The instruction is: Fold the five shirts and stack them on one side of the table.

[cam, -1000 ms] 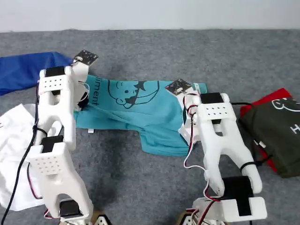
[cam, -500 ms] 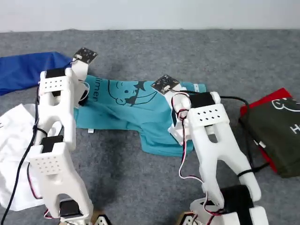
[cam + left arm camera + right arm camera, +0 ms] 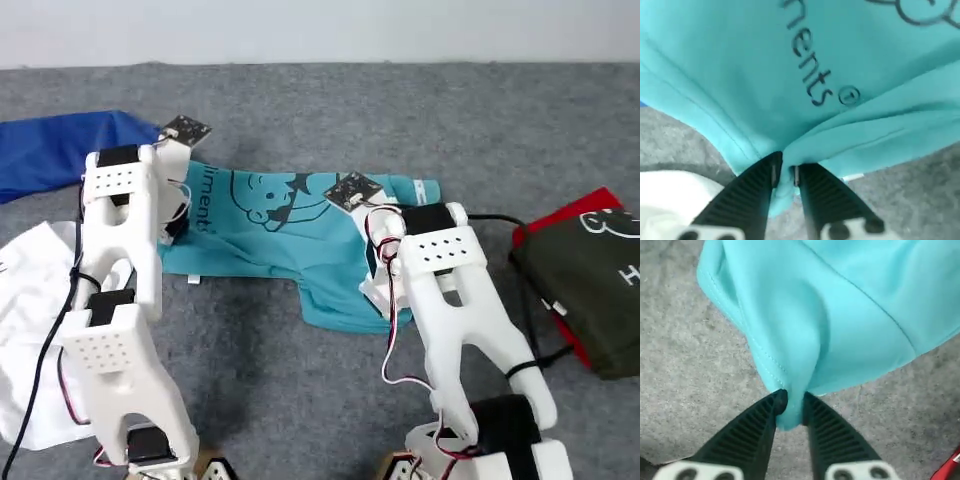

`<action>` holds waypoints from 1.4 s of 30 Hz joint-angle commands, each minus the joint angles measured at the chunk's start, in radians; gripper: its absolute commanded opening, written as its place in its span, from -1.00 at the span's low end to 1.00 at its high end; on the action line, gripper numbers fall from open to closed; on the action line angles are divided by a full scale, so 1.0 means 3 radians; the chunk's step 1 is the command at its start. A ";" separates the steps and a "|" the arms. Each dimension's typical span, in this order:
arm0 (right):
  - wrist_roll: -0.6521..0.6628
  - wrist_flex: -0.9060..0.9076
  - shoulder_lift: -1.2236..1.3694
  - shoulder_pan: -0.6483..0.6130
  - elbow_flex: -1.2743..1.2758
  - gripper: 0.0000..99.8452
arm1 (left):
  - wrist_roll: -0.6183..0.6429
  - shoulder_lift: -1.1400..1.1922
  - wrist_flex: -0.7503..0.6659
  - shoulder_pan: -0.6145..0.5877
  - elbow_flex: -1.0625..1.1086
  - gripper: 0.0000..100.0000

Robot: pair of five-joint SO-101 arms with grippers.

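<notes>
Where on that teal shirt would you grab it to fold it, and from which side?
Probably by its edge, one pinch near each end, coming from the arms' side. The teal shirt lies spread and limp, so only a bunched edge gives something to close on; the left gripper and right gripper each pinch such a fold.

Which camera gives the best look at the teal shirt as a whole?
The high view: nearly the whole teal shirt lies on the table between the arms. Each wrist view gives a close-up of a fold pinched in the left hand or the right hand.
</notes>
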 commanded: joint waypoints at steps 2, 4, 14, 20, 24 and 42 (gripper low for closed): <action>-0.0026 0.0064 -0.0049 -0.0013 -0.0020 -0.70 | -0.0128 -0.0205 0.0026 -0.0041 -0.0013 -0.94; -0.0010 0.0161 -0.0049 -0.0013 -0.0026 -0.68 | -0.0128 -0.0199 -0.0005 -0.0041 -0.0013 -0.85; 0.0092 0.0499 -0.0043 -0.0013 -0.0317 -0.67 | -0.0102 0.0000 0.0292 -0.0015 -0.0197 -0.74; 0.0082 0.0141 -0.0018 0.0202 -0.0210 -0.67 | -0.0097 0.0000 0.0915 -0.0036 -0.1230 -0.74; -0.0077 -0.0335 -0.0013 0.0734 -0.0210 -0.67 | -0.0087 0.0000 0.0905 -0.0036 -0.1491 -0.74; -0.0650 -0.1046 0.0233 0.1092 0.0056 -0.67 | -0.0332 -0.0348 0.0921 0.0072 -0.0540 -0.66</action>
